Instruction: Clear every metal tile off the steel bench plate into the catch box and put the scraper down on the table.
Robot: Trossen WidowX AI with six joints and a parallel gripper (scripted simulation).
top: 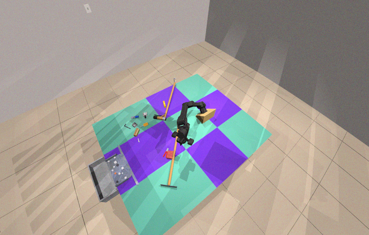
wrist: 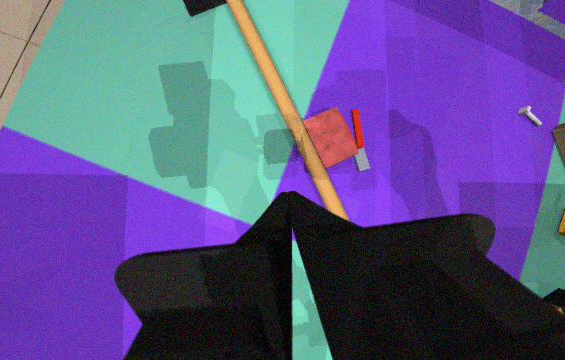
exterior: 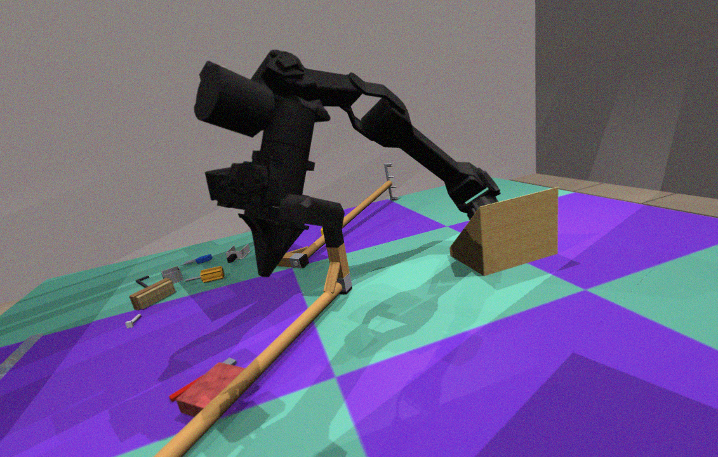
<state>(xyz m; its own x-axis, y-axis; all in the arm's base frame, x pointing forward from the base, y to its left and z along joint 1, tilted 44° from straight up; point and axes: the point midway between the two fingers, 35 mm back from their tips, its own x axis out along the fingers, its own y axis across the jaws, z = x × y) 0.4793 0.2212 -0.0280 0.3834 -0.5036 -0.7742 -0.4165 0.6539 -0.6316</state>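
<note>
The long scraper (top: 171,169) (exterior: 293,335) (wrist: 272,85) lies across the mat, its wooden handle running past a red block (top: 169,154) (exterior: 211,389) (wrist: 331,137). Its wide dark blade (top: 168,185) is at the front in the top view. A short wooden grip stands up at its other end. My gripper (exterior: 264,274) (wrist: 287,198) is shut and empty, raised above the table near the handle. The blue-grey bench plate (top: 125,161) carries several small tiles (top: 122,167), mostly white, some dark, one orange. The grey catch box (top: 95,181) adjoins its far end; I see no tiles inside.
A tan wedge block (top: 207,116) (exterior: 520,233) stands by the arm's base. A second long wooden tool (top: 170,99) (exterior: 369,201) lies behind. A red-handled tool (wrist: 358,131) lies beside the red block. A wooden block (exterior: 152,293), an orange screwdriver (exterior: 212,274) and other small tools lie at left.
</note>
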